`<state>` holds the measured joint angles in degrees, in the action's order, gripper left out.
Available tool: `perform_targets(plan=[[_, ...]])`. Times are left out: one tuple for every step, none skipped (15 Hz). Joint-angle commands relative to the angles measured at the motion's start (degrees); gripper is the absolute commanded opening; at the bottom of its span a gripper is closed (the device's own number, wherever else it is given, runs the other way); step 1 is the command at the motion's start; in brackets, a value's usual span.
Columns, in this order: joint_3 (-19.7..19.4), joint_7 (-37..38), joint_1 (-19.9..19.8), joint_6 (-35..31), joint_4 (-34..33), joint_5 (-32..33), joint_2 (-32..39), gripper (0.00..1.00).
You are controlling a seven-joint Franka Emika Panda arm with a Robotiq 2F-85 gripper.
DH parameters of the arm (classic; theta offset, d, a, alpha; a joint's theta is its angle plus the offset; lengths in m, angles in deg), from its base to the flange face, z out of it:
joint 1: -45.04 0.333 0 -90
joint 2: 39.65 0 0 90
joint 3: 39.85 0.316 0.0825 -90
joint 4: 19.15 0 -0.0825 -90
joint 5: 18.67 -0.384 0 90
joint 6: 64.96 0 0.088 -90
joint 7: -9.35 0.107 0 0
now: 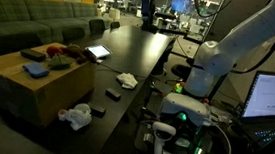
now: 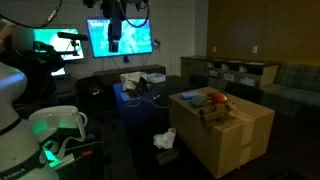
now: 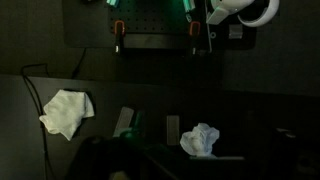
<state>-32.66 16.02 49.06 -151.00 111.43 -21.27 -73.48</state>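
Where the wrist camera looks down, gripper (image 3: 156,50): released, both fingers wide apart, nothing between them.
Wrist view, white crumpled cloth (image 3: 201,140): on the dark table (image 3: 270,120), well below the gripper, out past one finger.
Wrist view, flatter white cloth (image 3: 67,112): also well below, out past the opposite finger, apart from the white crumpled cloth.
Wrist view, small dark flat blocks (image 3: 172,128): two, between the cloths, roughly under the open gap.
In an exterior view, white robot arm (image 1: 236,40): rises out of the top of the frame; the white crumpled cloth (image 1: 74,115) lies just beside a brown cardboard box (image 1: 36,86).
In an exterior view, gripper (image 2: 117,35): hangs high over the table, far above the white crumpled cloth (image 2: 165,138) by the box.
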Motion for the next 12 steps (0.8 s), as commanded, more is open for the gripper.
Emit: perform_targets(plan=[[-0.1, 0.1, 0.1, 0.1, -0.3, 0.0, 0.0, 1.00], [-0.1, 0.1, 0.1, 0.1, -0.5, 0.0, 0.0, 1.00], [-0.1, 0.1, 0.1, 0.1, -0.6, 0.0, -0.2, 1.00], [-0.1, 0.1, 0.1, 0.1, -0.6, 0.0, -0.2, 1.00], [-0.1, 0.1, 0.1, 0.1, -0.6, 0.0, -0.2, 1.00], [-0.1, 0.1, 0.1, 0.1, -0.6, 0.0, -0.2, 1.00], [0.0, -0.1, 0.1, 0.1, -0.6, 0.4, -0.2, 1.00], [0.0, -0.3, 0.2, -0.1, -0.4, 0.5, -0.1, 1.00], [0.0, -0.8, 0.3, -0.4, -0.2, 0.8, -0.1, 1.00], [-0.1, -1.6, 0.4, -0.6, -0.1, 1.0, -0.1, 1.00], [-0.2, -2.0, 0.6, -1.1, 0.1, 1.1, -0.2, 1.00], [-0.1, -2.6, 0.6, -1.4, 0.2, 1.5, -0.2, 1.00]])
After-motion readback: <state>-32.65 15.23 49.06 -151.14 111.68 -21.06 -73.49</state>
